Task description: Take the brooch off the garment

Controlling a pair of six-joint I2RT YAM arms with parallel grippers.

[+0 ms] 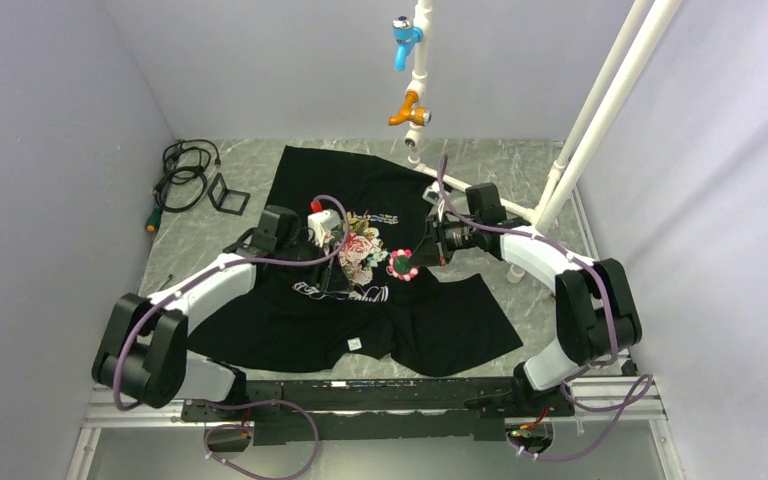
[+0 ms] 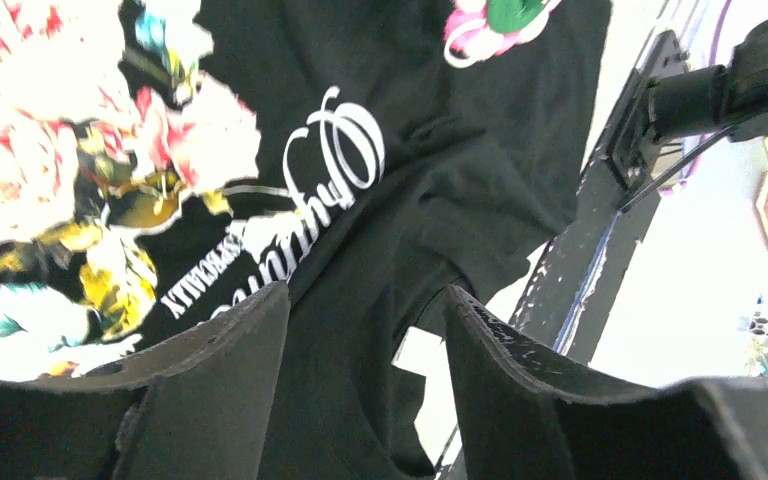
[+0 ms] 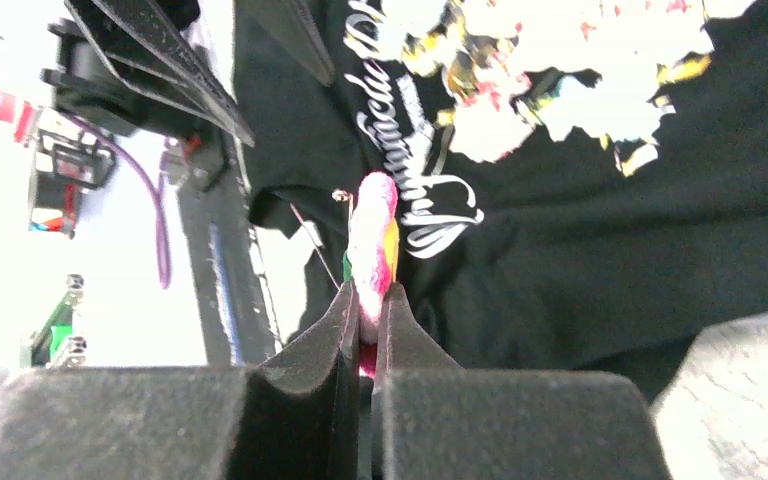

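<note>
Pink-and-yellow brooch [image 3: 373, 235], pinched edge-on by right pincer [image 3: 368, 300] over black printed T-shirt [image 1: 290, 325] lying on grey bench [image 1: 210, 235]; left pincer [image 2: 365, 300] spread near white script [image 2: 345, 150].

Both arms reach forward from their bases and bend inward, so the two wrists are near each other. The left arm [image 1: 210, 282] folds at the elbow close to its base and stretches low to the right. The left gripper [image 2: 367, 292] points downward, and its fingers [image 2: 230, 370] stand apart with nothing between them. The right arm [image 1: 552, 258] folds in the same way and stretches to the left. The right gripper [image 3: 370, 290] is pressed together on the edge of the brooch [image 3: 373, 235].
</note>
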